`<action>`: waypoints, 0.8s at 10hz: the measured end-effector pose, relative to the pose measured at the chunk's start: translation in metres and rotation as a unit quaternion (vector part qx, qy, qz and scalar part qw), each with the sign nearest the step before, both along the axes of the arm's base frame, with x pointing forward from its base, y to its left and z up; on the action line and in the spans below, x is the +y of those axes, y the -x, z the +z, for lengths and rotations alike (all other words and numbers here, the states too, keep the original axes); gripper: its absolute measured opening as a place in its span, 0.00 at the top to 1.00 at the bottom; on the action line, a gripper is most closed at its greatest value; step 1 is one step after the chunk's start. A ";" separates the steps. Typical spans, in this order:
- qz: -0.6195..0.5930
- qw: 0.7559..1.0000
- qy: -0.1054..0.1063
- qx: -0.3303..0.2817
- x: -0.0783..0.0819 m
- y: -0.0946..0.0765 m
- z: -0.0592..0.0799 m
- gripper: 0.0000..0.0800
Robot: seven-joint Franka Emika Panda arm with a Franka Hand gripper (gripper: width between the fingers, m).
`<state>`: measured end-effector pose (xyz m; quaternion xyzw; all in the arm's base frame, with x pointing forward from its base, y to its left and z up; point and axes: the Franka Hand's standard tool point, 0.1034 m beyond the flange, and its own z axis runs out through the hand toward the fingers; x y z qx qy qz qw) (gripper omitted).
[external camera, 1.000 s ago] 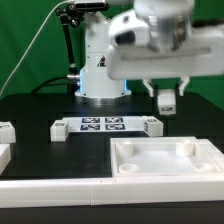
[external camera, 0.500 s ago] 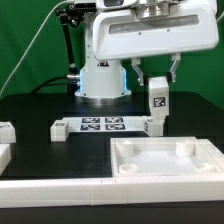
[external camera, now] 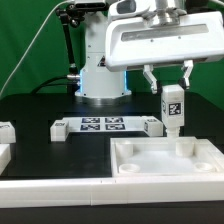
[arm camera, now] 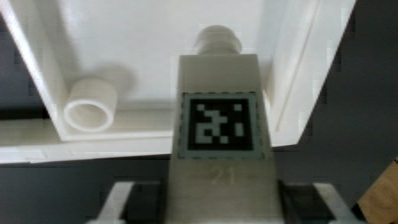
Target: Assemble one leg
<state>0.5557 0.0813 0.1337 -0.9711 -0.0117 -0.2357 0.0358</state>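
Note:
My gripper [external camera: 171, 83] is shut on the leg [external camera: 173, 109], a small white post with a black-and-white tag on its face. The leg hangs upright above the far right corner of the large white tray-like piece [external camera: 160, 165], not yet over a corner socket [external camera: 184, 147]. In the wrist view the leg [arm camera: 219, 110] fills the middle, its tag facing the camera and its peg end pointing at the tray. A round socket [arm camera: 86, 103] shows beside it. The fingers [arm camera: 135, 200] press both sides of the leg.
The marker board [external camera: 107, 126] lies on the black table at the exterior view's middle. Small white parts [external camera: 6, 132] sit at the left edge. A white rail [external camera: 60, 190] runs along the front. The robot base [external camera: 100, 75] stands behind.
The gripper has carried the leg toward the exterior view's right and a little higher, from behind the marker board's right end to above the tray's far right corner.

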 end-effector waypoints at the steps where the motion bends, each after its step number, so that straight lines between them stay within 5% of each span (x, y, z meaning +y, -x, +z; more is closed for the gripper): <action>1: 0.014 1.000 0.006 -0.003 0.002 -0.003 0.001 0.64; 5: 0.013 1.000 0.005 -0.002 0.003 -0.003 0.000 0.64; 8: 0.035 0.999 0.003 -0.012 0.030 -0.033 0.001 0.64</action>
